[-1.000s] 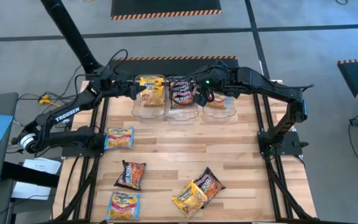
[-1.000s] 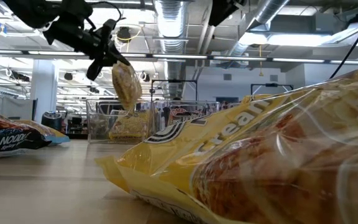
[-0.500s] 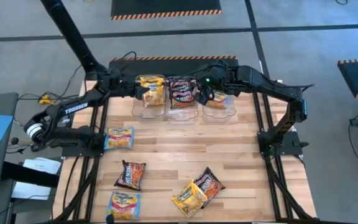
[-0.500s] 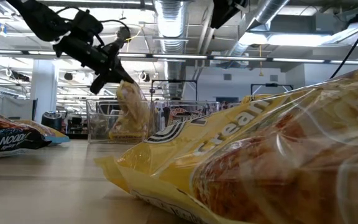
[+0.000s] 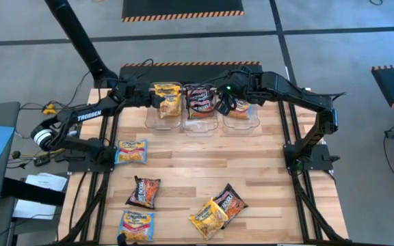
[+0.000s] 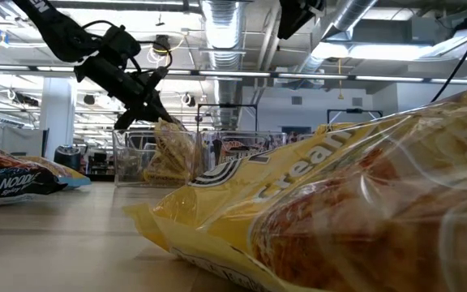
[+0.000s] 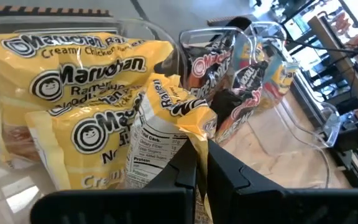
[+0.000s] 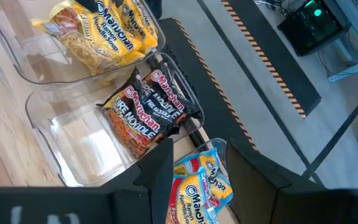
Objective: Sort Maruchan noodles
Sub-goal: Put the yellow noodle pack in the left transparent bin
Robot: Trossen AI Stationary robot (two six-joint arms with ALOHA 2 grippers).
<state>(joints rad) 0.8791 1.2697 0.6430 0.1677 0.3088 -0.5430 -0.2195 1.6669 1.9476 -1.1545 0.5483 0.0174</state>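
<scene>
Your left end effector is pinched on the corner of a yellow packet, holding it down inside the yellow bin at about 11 o'clock on the surface, among the yellow packets already there. Your right end effector hangs spread and empty over the blue bin at 1 o'clock, with a blue packet below it. The middle bin at 12 o'clock holds dark packets. So each bin has some stock. Still loose on the surface: a blue packet at 9 o'clock, a dark one and a blue one toward 7 o'clock, and a yellow and a dark touching near 5 o'clock. I judge you about halfway.
</scene>
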